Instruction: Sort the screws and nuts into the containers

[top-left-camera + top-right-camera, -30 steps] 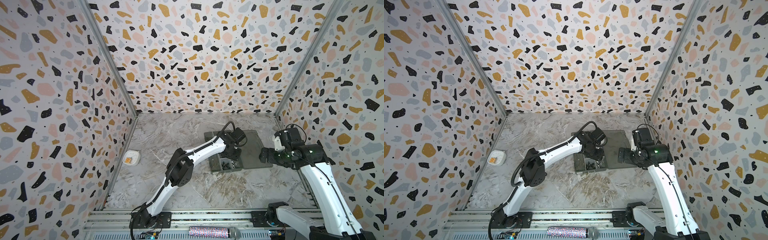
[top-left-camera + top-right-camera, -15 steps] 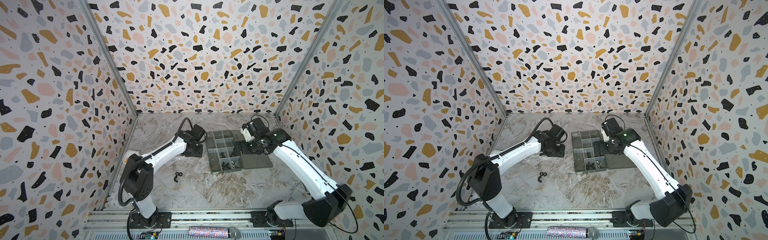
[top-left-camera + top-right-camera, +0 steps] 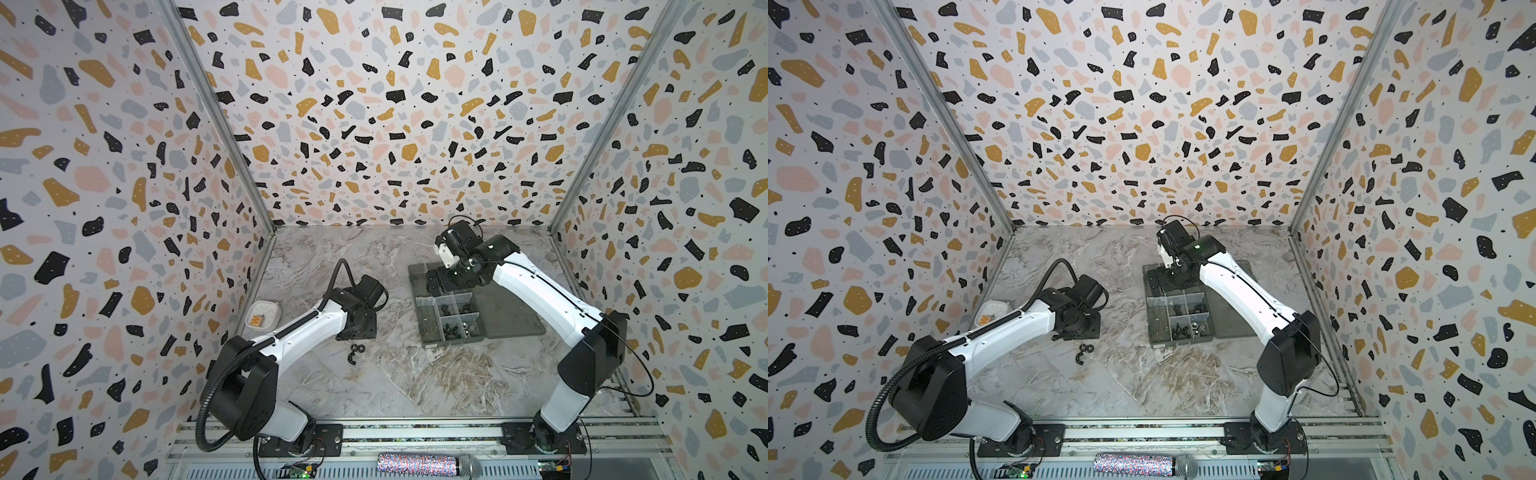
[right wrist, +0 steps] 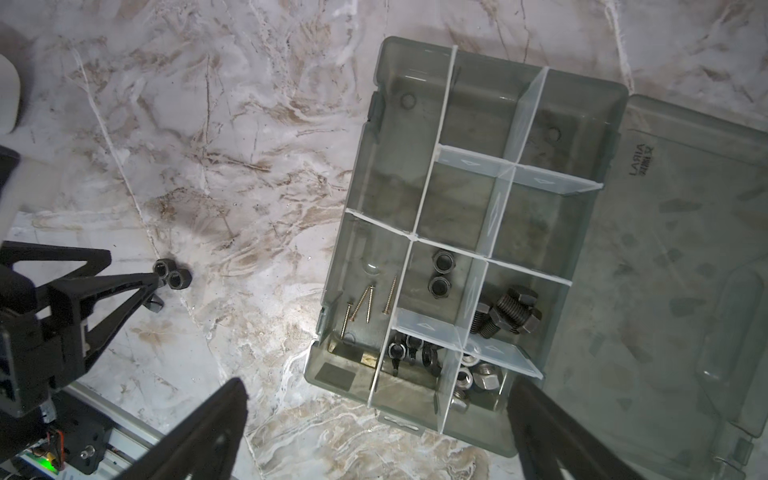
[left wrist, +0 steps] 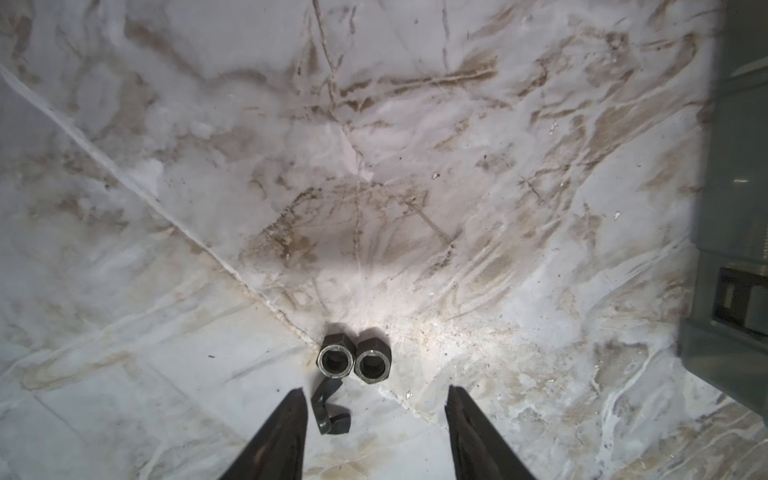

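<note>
Not yet sorted, loose on the marble tabletop (image 5: 415,124): two loose hex nuts (image 5: 353,362), black, side by side and touching. Just beside them, a black winged nut (image 5: 330,411), almost against one fingertip of the left gripper (image 5: 376,395). Jaws of that gripper partly parted, nothing between them, poised low and just short of the pair.

Well apart, toward the right arm's side: the smoky-grey organiser box (image 4: 469,104), lid (image 4: 685,291) laid back flat. By compartment: thin brass-coloured screws (image 4: 368,303); two stored hex nuts (image 4: 440,274); black bolts (image 4: 509,313); a cluster of winged pieces (image 4: 409,353); silver nuts (image 4: 478,376). Right gripper (image 4: 376,384) spread wide, holding nothing, hanging above the box. Off by the left wall, a white dish (image 3: 264,313) with something orange in it.

Likely trouble from here:
- Closing on both touching nuts at once, then losing one on the way over.
- Clipping the winged nut with the near fingertip on the descent and flicking it across the marble.
- A small, hard nut squirting out of a slanted pinch.
- Later, a drop into the wrong cell, given adjoining compartments behind low dividers.
- A brush with the right arm, parked over the very box meant to receive the load.
</note>
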Available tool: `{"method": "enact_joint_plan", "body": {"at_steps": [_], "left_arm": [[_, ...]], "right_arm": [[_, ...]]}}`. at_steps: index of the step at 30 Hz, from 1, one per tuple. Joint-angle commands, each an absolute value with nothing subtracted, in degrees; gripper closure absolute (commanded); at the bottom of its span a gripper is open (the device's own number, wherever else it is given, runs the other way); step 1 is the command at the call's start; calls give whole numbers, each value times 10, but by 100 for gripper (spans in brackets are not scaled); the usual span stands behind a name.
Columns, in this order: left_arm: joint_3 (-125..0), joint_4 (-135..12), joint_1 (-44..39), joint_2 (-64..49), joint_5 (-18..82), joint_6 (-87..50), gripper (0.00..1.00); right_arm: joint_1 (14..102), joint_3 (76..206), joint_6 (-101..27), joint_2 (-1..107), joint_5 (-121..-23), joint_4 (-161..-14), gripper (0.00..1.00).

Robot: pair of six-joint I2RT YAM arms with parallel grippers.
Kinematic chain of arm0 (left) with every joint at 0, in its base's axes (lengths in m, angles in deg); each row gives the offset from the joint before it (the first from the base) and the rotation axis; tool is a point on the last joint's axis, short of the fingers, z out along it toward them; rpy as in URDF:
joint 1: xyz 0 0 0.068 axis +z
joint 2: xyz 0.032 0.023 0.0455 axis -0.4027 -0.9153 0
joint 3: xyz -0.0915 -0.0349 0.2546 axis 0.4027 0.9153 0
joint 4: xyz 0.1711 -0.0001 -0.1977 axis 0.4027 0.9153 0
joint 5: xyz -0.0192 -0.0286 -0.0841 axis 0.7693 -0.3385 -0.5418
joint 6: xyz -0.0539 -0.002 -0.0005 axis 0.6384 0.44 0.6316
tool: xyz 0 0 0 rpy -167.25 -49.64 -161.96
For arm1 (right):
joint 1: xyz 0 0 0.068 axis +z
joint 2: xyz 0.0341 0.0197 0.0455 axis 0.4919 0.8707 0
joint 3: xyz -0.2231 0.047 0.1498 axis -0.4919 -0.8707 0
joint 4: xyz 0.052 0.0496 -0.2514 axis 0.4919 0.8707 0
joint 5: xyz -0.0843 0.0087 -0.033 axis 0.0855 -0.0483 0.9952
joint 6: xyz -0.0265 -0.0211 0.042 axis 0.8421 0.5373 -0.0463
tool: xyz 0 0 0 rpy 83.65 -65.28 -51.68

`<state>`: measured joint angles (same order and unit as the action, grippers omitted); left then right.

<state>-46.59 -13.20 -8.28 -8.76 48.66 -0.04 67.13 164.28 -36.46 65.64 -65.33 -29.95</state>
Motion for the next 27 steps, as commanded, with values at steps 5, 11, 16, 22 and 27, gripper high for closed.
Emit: {"method": "enact_joint_plan", "body": {"at_steps": [5, 11, 16, 22, 27], "left_arm": [[-436, -170, -72, -96, 484, 6, 49], [-446, -184, -73, -122, 458, -10, 53], [-446, -182, -74, -136, 451, -28, 54], [-442, -192, -85, -148, 432, -31, 57], [-445, -202, -99, -170, 427, -37, 58]], "right_arm": [[681, 1678, -342, 664, -656, -280, 1], [680, 1679, -335, 667, -649, -273, 1], [680, 1662, -337, 659, -646, -271, 1], [678, 1629, -341, 639, -641, -273, 1], [674, 1599, -346, 620, -641, -280, 1]]}}
